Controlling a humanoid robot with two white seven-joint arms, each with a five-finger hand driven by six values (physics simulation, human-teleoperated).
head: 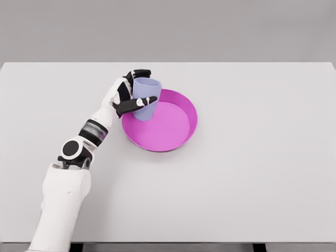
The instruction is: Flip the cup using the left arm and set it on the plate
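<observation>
From the lower left of the frame the left arm (63,199) climbs toward the middle, and its hand (130,94) wraps the cup (146,100) from the left side: one dark finger over the far rim, the thumb across the near wall. That side grip makes sense to me, since it leaves the cup's bottom free to meet the plate. The cup stands upright with its mouth up, wider at the top, so I judge the flip done. Its base sits over the left inner part of the plate (181,137), just inside the rim; whether it touches the plate floor or hangs just above, I cannot tell. The plate lies a little left of center on the surface (262,173). The right arm is not visible. I see no brand, label or writing on anything.
</observation>
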